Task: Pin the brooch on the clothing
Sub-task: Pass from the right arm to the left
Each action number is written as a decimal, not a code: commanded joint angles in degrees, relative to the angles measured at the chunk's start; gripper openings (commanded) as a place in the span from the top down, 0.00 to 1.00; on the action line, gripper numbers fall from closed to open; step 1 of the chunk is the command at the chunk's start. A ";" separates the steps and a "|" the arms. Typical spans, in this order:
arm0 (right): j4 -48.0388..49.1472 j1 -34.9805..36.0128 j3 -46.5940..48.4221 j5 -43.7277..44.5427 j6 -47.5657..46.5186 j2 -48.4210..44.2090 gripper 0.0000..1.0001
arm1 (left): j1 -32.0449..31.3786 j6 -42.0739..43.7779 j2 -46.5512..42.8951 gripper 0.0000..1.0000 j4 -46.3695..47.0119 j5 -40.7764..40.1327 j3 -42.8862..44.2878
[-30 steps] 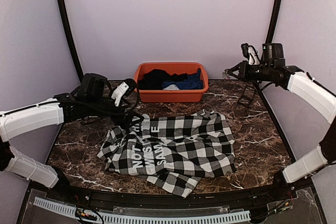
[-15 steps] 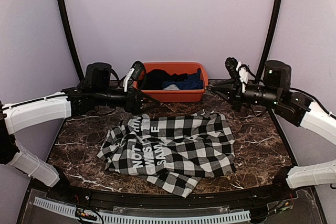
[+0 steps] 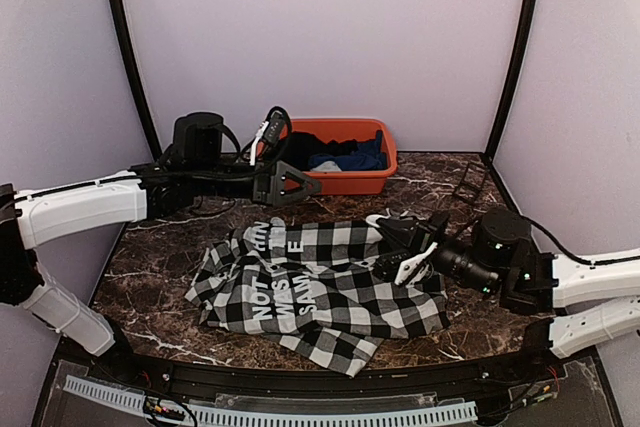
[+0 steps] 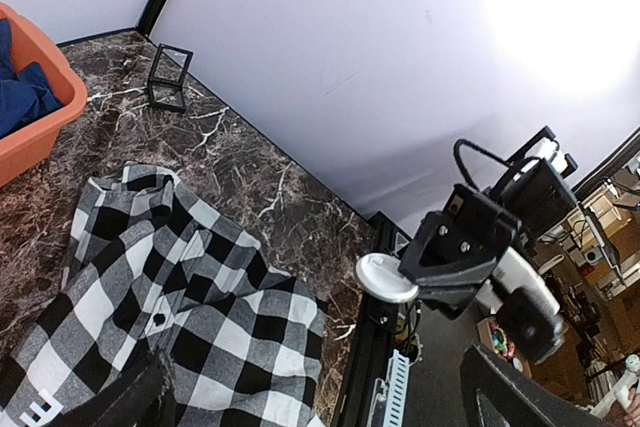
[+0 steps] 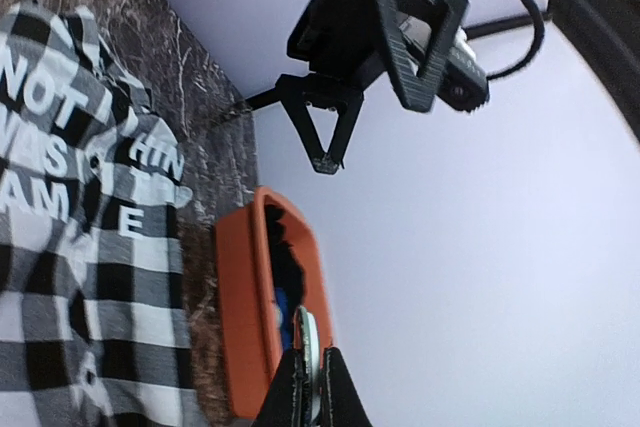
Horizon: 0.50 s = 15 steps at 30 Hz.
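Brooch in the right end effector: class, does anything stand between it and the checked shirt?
Nothing visible does. The brooch, pinched in the right end effector, hangs over the checked shirt near its right side, with only open air between them.

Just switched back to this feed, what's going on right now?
The right end effector is shut on the brooch, a white disc, over the right side of the checked shirt spread on the table. The left end effector hangs open near the orange bin, holding nothing. The brooch is not yet on the shirt.
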 commanded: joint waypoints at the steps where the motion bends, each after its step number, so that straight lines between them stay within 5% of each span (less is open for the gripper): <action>1: 25.42 4.33 -5.11 11.83 -26.40 4.11 1.00 | -0.17 -4.83 1.16 0.01 3.79 3.37 1.18; 15: 44.56 10.68 -7.11 19.68 -43.25 14.21 1.00 | -1.82 -11.73 8.81 0.01 9.77 9.17 4.12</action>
